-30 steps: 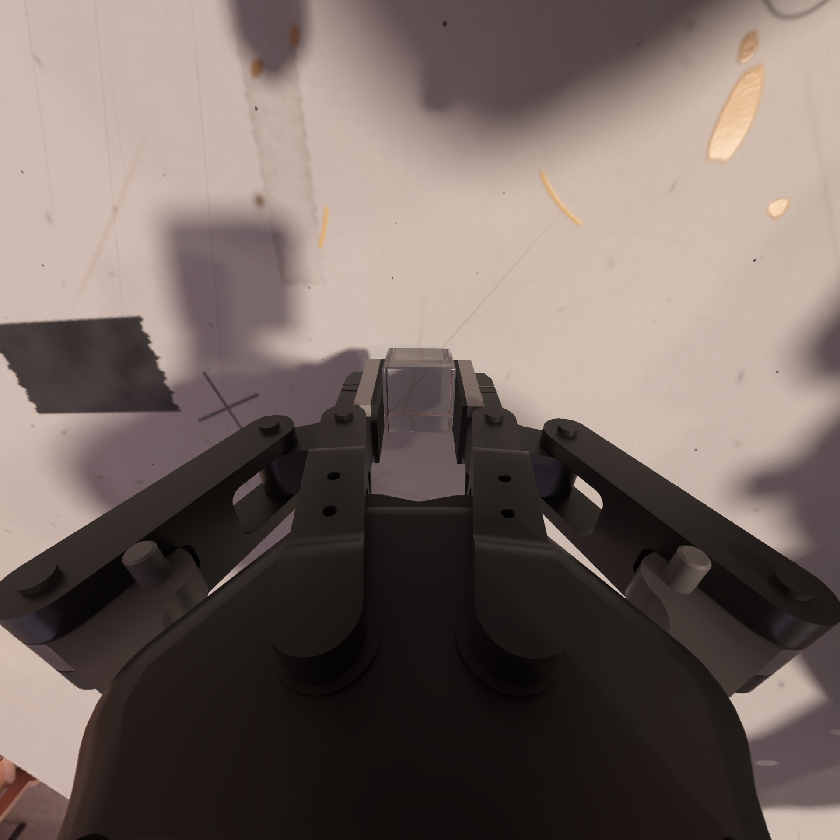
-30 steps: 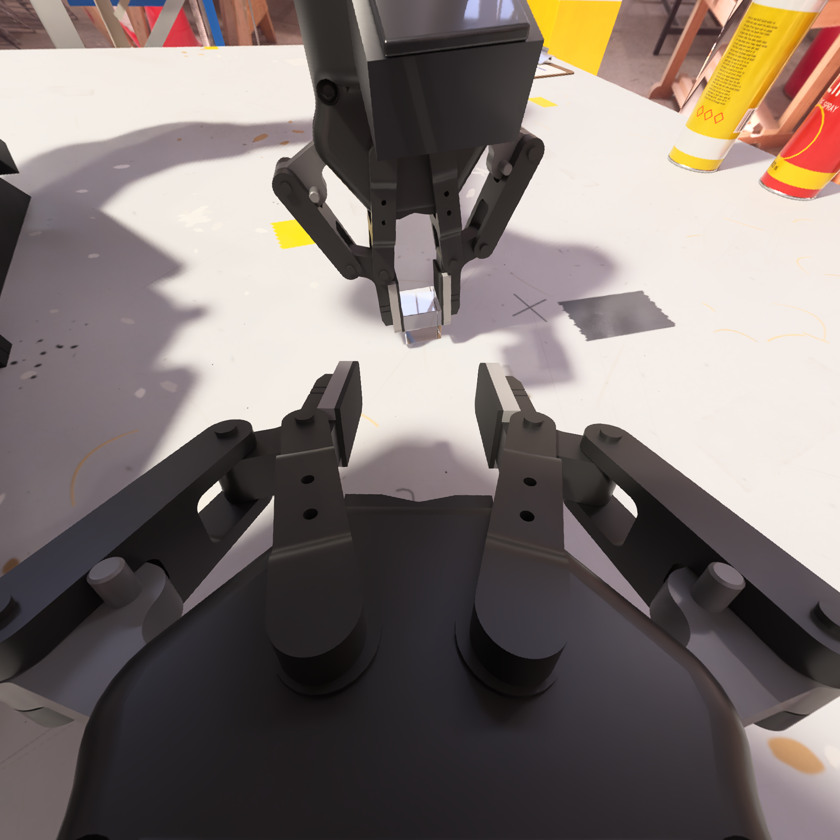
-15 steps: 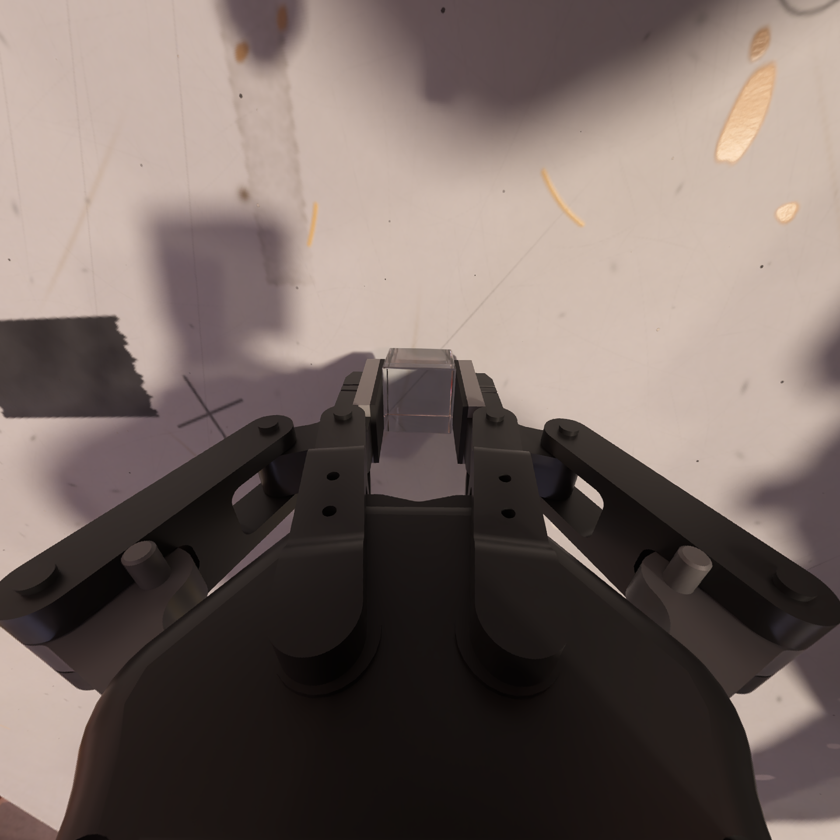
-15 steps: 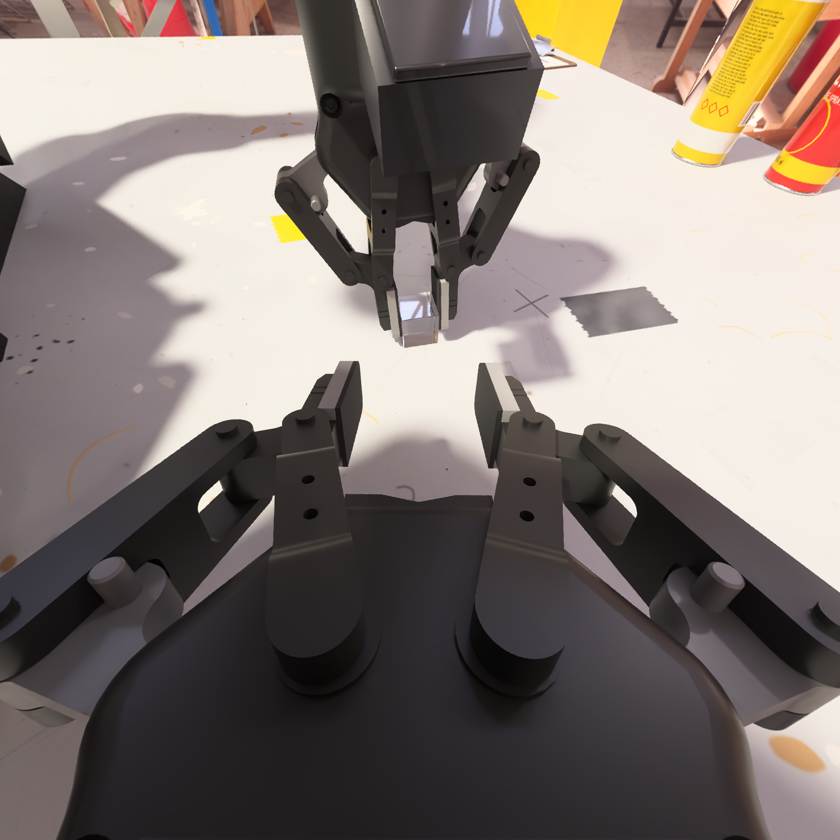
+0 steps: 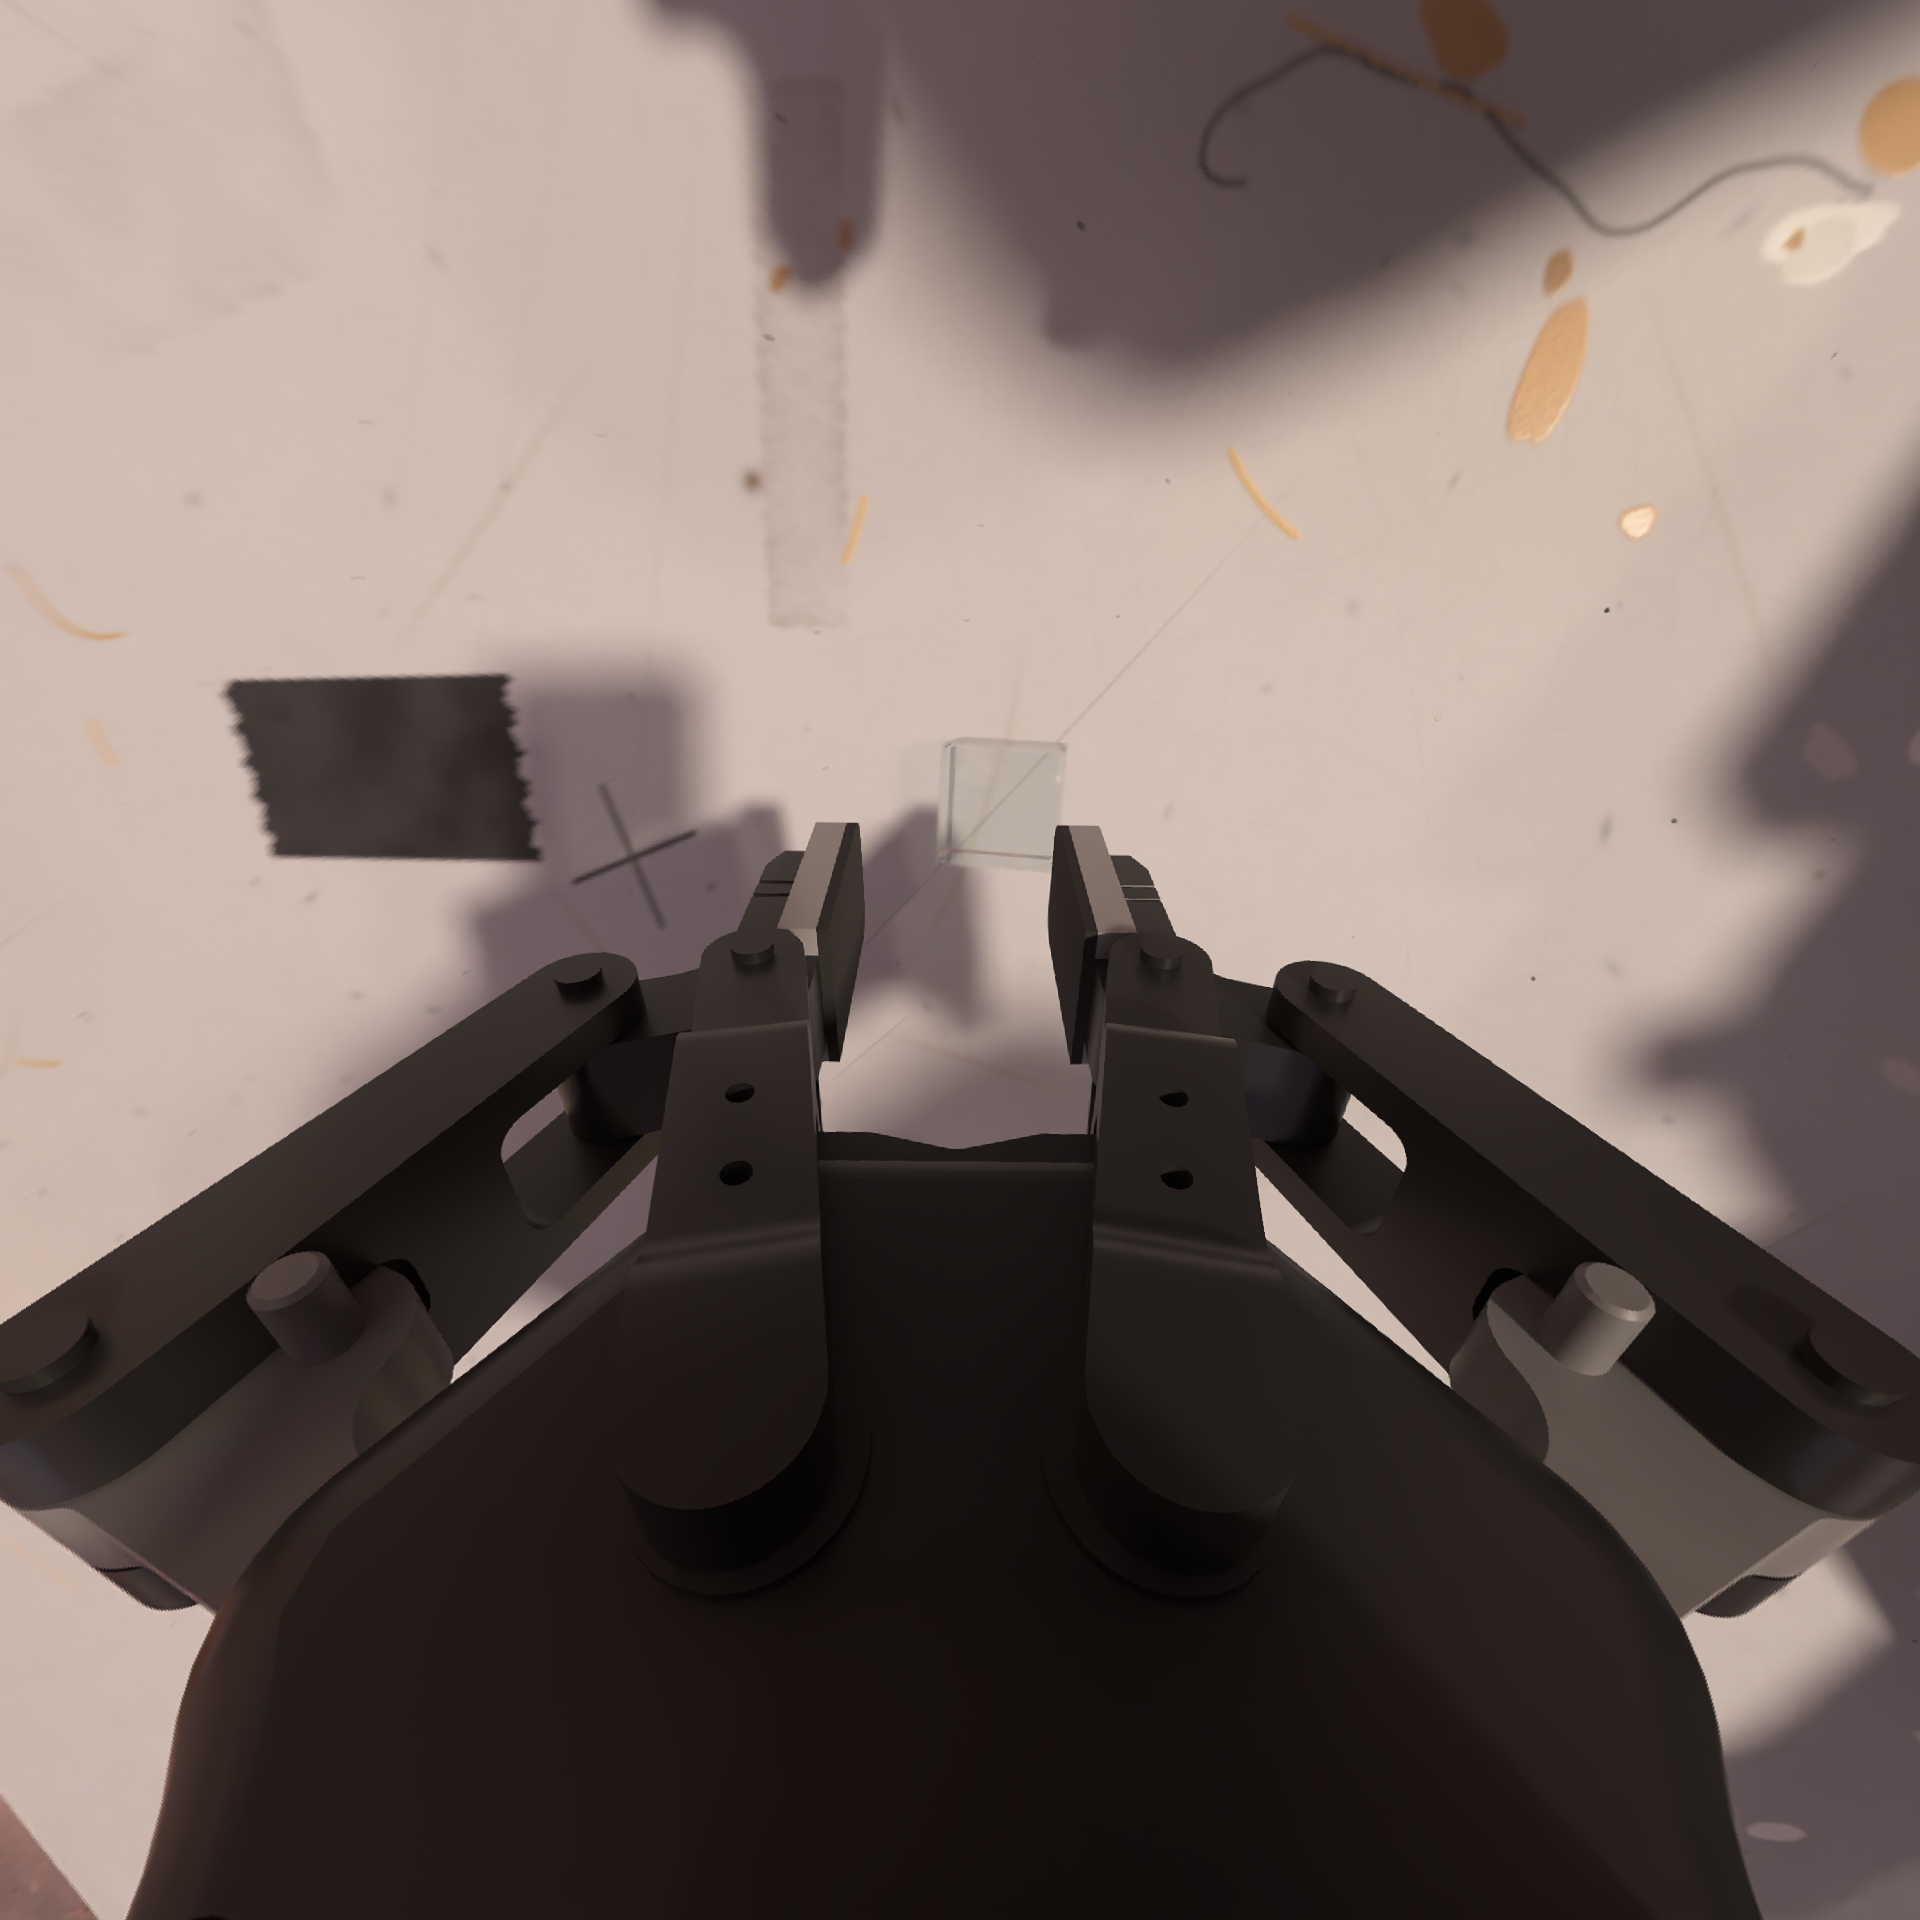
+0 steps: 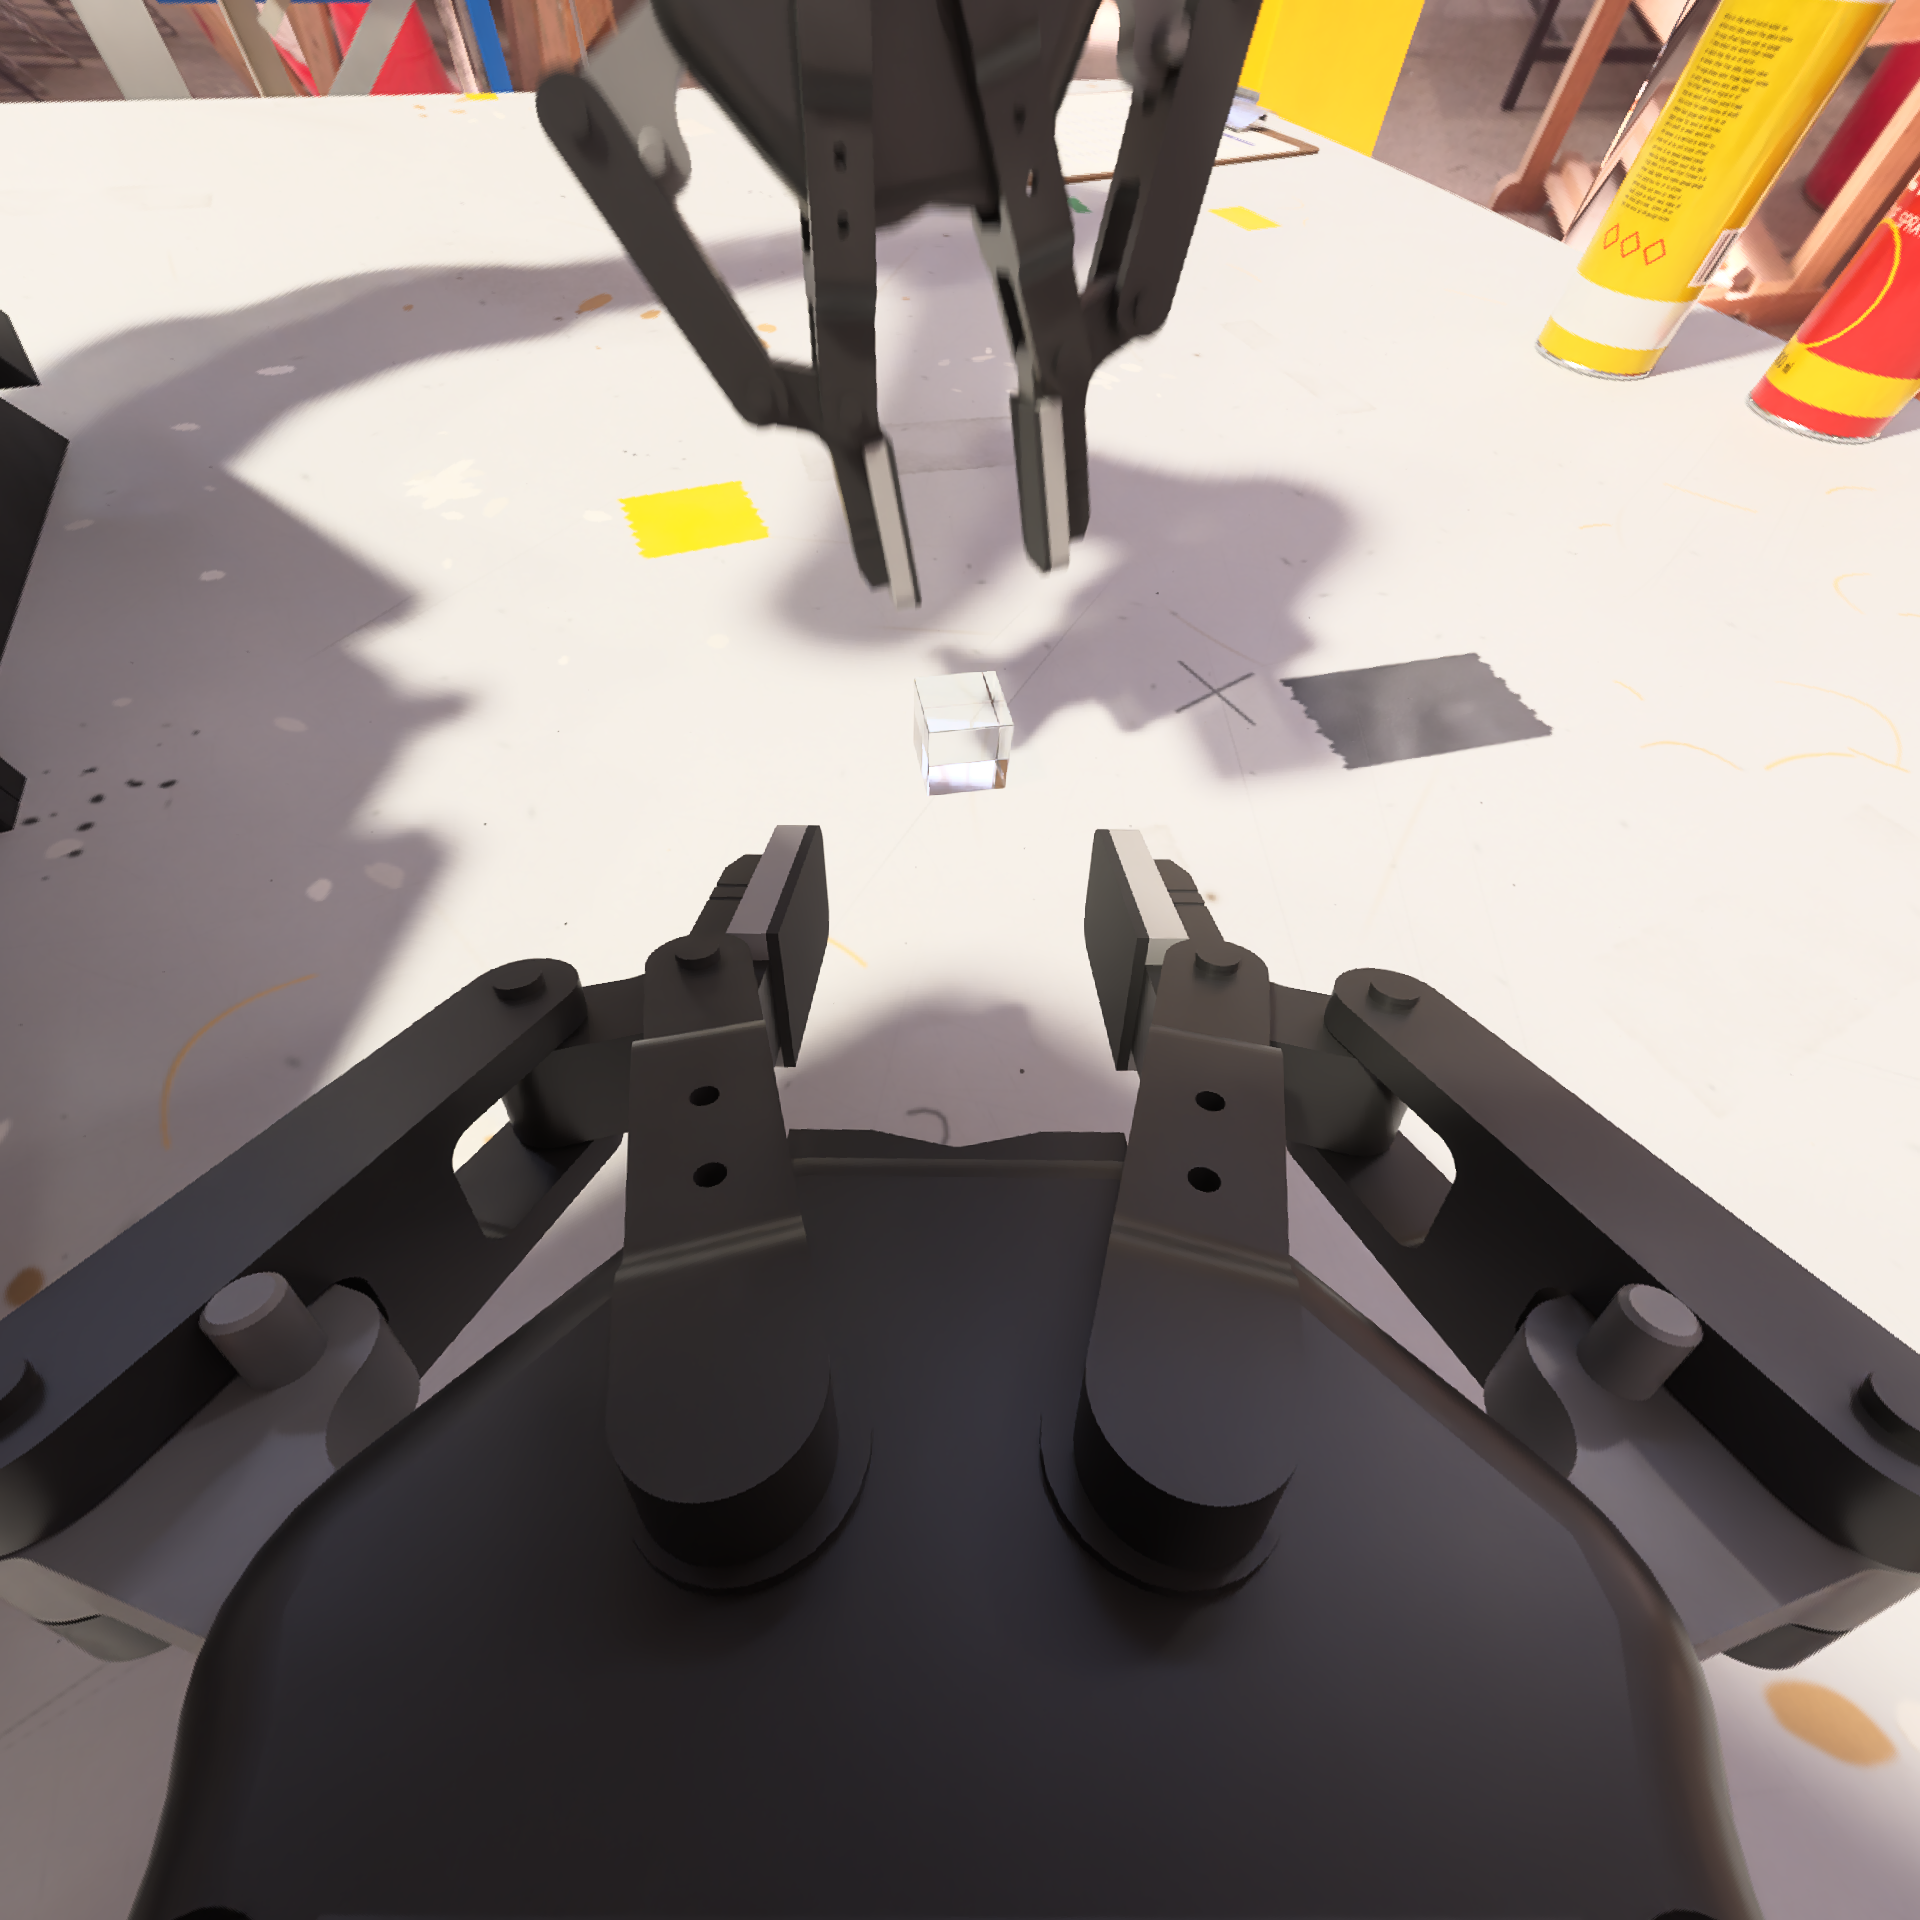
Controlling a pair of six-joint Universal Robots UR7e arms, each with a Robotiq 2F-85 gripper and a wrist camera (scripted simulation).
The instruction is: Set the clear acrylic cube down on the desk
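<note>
The clear acrylic cube [image 5: 1000, 801] rests on the white desk [image 5: 1351, 779], free of any gripper. It also shows in the right wrist view [image 6: 962, 730]. My left gripper [image 5: 956, 868] is open and empty, raised above the cube, which lies just beyond its fingertips. In the right wrist view the left gripper [image 6: 971, 561] hangs above and behind the cube, jaws apart. My right gripper [image 6: 956, 862] is open and empty, low over the desk a short way in front of the cube.
A dark grey tape patch [image 6: 1413, 712] and a pencilled cross [image 6: 1216, 694] lie right of the cube. A yellow tape patch [image 6: 694, 517] lies behind left. A yellow can [image 6: 1683, 187] and a red can [image 6: 1860, 332] stand at the far right.
My left gripper opened, let go of the cube and rose away from the desk. The cube now sits on the desk. The right gripper has stayed in place.
</note>
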